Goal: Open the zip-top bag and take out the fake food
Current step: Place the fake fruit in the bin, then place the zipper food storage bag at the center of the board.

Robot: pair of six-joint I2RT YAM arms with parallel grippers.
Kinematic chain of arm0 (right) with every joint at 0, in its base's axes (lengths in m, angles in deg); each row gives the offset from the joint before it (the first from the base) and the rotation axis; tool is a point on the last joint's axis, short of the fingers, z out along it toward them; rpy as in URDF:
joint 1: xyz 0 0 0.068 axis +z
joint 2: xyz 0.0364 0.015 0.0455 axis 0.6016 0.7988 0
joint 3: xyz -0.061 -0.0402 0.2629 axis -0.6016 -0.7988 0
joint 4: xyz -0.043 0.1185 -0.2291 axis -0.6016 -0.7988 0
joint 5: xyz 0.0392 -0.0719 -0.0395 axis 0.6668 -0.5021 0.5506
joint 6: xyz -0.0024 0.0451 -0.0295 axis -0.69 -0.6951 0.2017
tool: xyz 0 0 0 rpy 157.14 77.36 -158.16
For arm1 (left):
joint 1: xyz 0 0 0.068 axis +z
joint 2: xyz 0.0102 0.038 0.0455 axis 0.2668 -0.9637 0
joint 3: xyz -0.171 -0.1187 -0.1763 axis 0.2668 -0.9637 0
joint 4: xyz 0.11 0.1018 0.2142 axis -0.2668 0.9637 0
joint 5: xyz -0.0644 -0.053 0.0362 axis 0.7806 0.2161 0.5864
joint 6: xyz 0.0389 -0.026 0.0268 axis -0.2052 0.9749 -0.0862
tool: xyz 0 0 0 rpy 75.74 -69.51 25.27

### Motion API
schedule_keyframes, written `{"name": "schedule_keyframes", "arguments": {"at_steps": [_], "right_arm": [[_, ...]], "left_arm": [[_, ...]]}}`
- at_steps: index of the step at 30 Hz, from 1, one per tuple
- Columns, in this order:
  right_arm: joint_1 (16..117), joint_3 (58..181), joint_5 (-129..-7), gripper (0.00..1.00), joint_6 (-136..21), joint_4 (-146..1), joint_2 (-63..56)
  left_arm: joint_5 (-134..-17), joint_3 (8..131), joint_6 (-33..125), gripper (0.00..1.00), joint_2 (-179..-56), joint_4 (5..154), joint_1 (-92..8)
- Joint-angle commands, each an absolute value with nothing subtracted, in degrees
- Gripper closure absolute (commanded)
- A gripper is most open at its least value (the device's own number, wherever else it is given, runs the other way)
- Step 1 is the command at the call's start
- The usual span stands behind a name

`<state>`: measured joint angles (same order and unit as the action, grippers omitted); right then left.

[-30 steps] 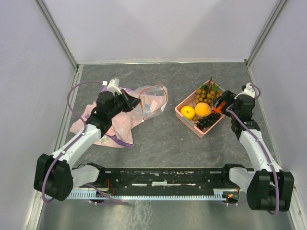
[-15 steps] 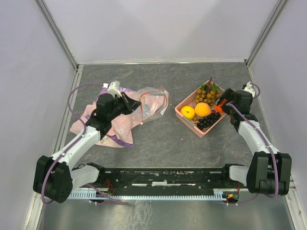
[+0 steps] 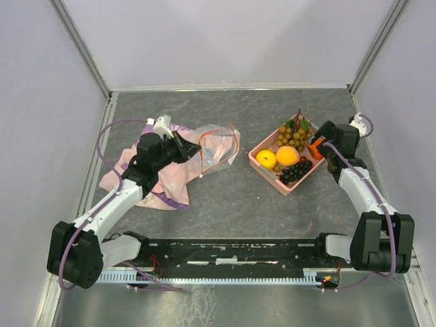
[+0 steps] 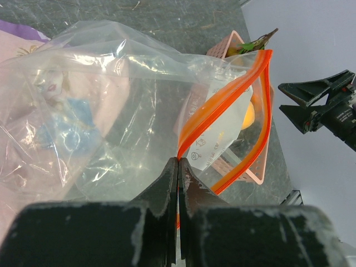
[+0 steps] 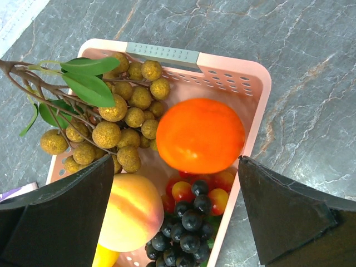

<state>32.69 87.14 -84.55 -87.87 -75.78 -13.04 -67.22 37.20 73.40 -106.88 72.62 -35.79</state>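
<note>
Top external view shows the right gripper [image 3: 316, 146] over the basket [image 3: 291, 189], jaws now wide and empty. The fruit [image 3: 287, 156] lies in the basket, so the task looks barely begun. Left gripper [image 4: 178, 164] is pinched shut on the bag [image 4: 111, 105] at its zip, above the cloth [image 3: 136, 184]; the bag seemingly holds no fruit.

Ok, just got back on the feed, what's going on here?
The left end effector is shut on the zip-top bag at its orange zip strip, by the pink cloth; the mouth gapes and no fruit shows inside. The fake food sits in the pink basket, with the right end effector open above it.
</note>
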Motion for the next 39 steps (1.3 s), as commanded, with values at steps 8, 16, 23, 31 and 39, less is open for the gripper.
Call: {"name": "schedule_keyframes", "arguments": {"at_steps": [8,16,23,31,39], "right_arm": [[32.49,85.07,-67.82,0.01,-85.8,-67.09,-22.29],[33.74,83.54,-52.25,0.01,-86.5,-63.67,-23.64],[35.94,83.71,-49.27,0.01,-85.15,-66.63,-25.76],[38.48,87.98,-46.25,0.0,-81.74,-70.62,-28.01],[39.68,96.47,-45.38,0.01,-81.04,-71.76,-26.57]], "left_arm": [[-64.83,39.24,71.65,0.97,-109.29,69.34,-35.51],[-64.23,53.42,70.19,0.97,-123.07,69.08,-35.49],[-60.62,67.4,70.21,0.74,-137.13,72.27,-35.5],[-67.89,71.58,63.77,0.23,-132.34,76.85,-34.33],[-53.35,59.42,72.04,0.06,-116.41,67.49,-26.27]]}}
